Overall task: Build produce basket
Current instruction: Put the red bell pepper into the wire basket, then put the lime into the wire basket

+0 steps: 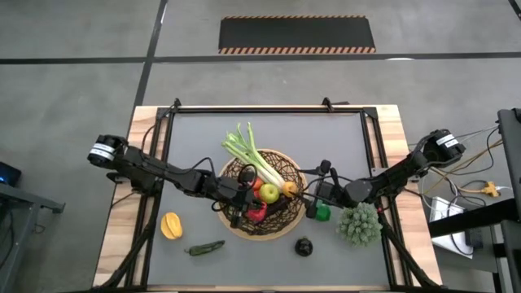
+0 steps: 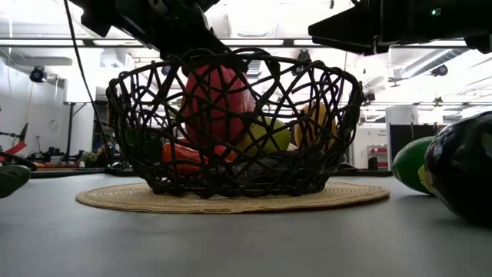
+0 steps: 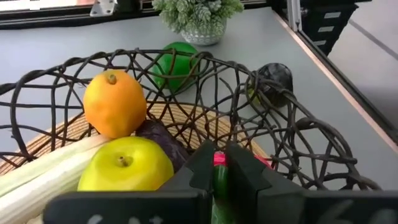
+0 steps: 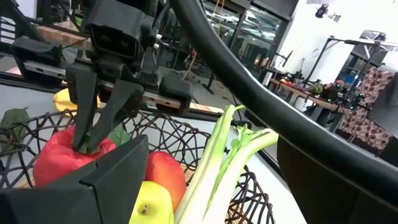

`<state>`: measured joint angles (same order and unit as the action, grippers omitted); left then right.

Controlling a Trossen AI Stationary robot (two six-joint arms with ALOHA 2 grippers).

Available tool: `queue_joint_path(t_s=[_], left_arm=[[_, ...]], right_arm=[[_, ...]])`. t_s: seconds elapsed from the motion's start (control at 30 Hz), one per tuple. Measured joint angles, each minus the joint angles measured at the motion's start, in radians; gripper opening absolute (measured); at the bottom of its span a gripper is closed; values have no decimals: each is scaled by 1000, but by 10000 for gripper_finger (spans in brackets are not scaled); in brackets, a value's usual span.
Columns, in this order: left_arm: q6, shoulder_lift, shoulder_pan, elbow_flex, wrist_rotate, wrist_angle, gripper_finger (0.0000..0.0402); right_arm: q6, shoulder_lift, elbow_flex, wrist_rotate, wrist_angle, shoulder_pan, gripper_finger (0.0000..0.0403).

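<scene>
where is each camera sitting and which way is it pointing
High view: overhead, straight down on basket; both arms show.
Low view: tabletop level, facing the basket side-on; arms enter from above.
Left wrist view: above the basket, looking past left pincer shut on red pepper.
Right wrist view: beside the basket, facing the left pincer; its own dark finger shows.
Both wrist views share the leek.

Overhead view evenly lit, soft shadows. Low view backlit by ceiling strips behind the basket, rendering it near-silhouette. Foreground fingers blur in wrist views.
</scene>
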<state>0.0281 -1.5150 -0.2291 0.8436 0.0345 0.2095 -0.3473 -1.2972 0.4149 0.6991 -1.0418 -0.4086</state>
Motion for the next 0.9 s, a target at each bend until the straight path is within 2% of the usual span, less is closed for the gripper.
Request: queue_joint_path(t_s=[0.17,0.43,0.57,0.9], left_arm=[[20,0,0,-7,-1,0,21],[44,1,5,-52,0,56,104],[44,7,6,-56,1,70,132],[-6,40,7,-50,6,62,144]], right_arm=[[0,0,0,-1,0,-4,334],[0,0,0,0,-1,-6,340],[1,0,0,0,-1,-6,339],[53,5,2,3,-1,-6,339]])
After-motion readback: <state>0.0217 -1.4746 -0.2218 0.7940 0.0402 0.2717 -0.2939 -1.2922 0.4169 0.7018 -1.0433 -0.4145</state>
